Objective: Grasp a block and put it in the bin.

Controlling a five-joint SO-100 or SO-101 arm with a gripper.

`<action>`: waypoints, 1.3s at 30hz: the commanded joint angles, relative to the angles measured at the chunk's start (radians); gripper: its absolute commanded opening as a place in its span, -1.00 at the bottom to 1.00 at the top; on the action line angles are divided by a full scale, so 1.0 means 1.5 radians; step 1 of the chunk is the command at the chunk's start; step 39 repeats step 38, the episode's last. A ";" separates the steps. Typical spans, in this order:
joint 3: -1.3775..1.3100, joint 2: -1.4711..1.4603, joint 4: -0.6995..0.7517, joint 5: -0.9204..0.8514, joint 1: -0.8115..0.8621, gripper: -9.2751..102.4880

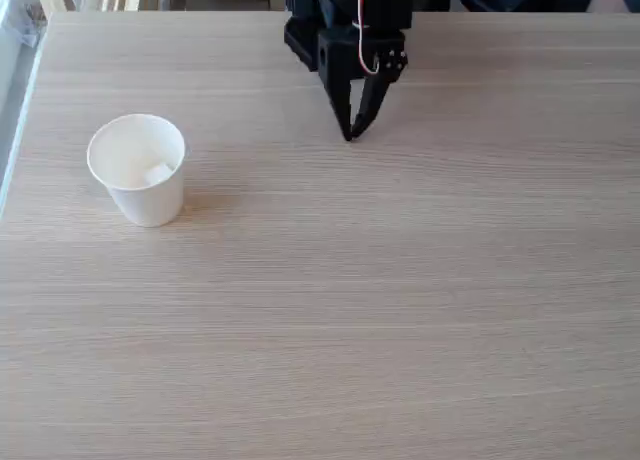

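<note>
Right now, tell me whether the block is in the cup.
In: the block lies inside the upright cup, below its rim.

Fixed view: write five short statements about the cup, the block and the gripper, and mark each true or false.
1. The paper cup stands upright on the table. True.
2. The block lies on the table beside the cup. False: it sits inside the cup.
3. The gripper holds the block. False: nothing is between its fingertips, which meet at the tip.
4. The gripper is to the right of the cup in this view, well apart from it. True.
5. The cup lies tipped on its side. False: its round rim faces up.
</note>
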 commanded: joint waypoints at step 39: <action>0.007 0.009 0.013 0.031 -0.018 -0.83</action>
